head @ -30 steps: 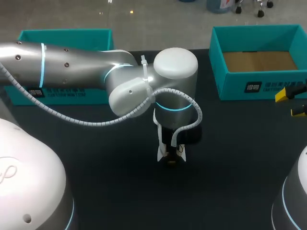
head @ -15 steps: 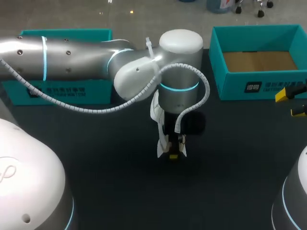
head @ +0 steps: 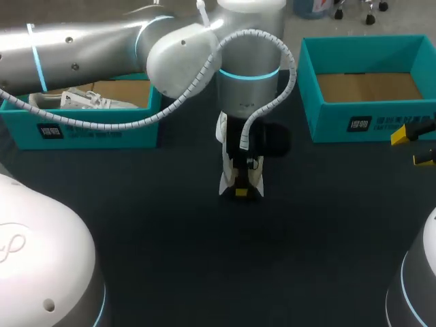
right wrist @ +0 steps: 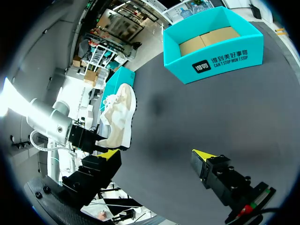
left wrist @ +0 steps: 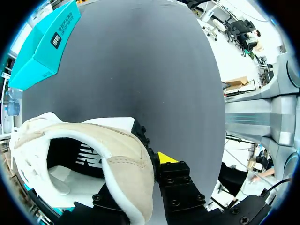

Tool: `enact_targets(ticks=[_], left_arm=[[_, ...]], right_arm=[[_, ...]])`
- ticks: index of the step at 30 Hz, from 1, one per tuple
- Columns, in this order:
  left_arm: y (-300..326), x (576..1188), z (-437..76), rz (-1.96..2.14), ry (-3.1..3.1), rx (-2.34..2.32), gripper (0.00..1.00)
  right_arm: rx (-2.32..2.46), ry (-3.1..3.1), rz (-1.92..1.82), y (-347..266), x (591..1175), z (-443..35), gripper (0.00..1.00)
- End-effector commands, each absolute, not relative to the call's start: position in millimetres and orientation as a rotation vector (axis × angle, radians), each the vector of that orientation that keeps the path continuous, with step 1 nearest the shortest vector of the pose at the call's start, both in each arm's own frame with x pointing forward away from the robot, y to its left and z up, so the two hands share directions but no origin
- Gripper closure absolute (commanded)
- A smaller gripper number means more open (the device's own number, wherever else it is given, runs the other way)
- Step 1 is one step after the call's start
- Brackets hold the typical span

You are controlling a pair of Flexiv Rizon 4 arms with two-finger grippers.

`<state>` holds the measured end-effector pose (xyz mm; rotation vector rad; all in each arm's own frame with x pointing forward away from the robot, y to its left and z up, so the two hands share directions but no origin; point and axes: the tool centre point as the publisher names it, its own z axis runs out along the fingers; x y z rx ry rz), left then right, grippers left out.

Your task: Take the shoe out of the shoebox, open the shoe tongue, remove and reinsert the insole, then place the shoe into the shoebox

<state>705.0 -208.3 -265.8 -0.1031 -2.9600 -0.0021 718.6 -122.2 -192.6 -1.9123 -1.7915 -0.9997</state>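
Your left arm [head: 102,48] reaches to mid-table, the left gripper [head: 240,191] pointing down and pinching the shoe [left wrist: 117,145] by its heel. Your right gripper [right wrist: 157,157] is spread wide. The left shoebox [head: 88,129] holds a second shoe [head: 85,101] — white.

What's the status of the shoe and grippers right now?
Left gripper shut on shoe, mid-table. Right gripper open, empty, off to the side. Another shoe sits in left shoebox.

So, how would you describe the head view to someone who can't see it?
The left arm holds a white shoe in its fingers over the middle of a black table. One open teal shoebox at far right is empty; a teal box at far left holds a second white shoe.
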Motion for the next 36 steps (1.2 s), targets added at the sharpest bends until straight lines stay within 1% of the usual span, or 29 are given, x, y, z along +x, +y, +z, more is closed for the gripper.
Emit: enact_targets(ticks=[1,5,12,24,26,36], left_arm=[[-200,704,-224,0.024,-3.006,-0.098,1.0],[-200,704,-201,0.023,-3.04,-0.133,1.0],[-201,701,-181,0.026,-3.095,-0.136,1.0],[-201,701,-181,0.026,-3.095,-0.136,1.0],[-199,701,-183,0.049,-3.057,-0.2,1.0],[-145,716,-168,0.034,-2.988,-0.346,1.0]], right_arm=[[-1.916,-1.792,-0.997,-121,718,-193,0.0],[-1.916,-1.792,-0.997,-121,718,-193,0.0],[-1.916,-1.792,-0.997,-121,718,-193,0.0],[-1.916,-1.792,-0.997,-121,718,-193,0.0],[-1.916,-1.792,-0.997,-121,718,-193,0.0],[-1.916,-1.792,-0.997,-121,718,-193,0.0]])
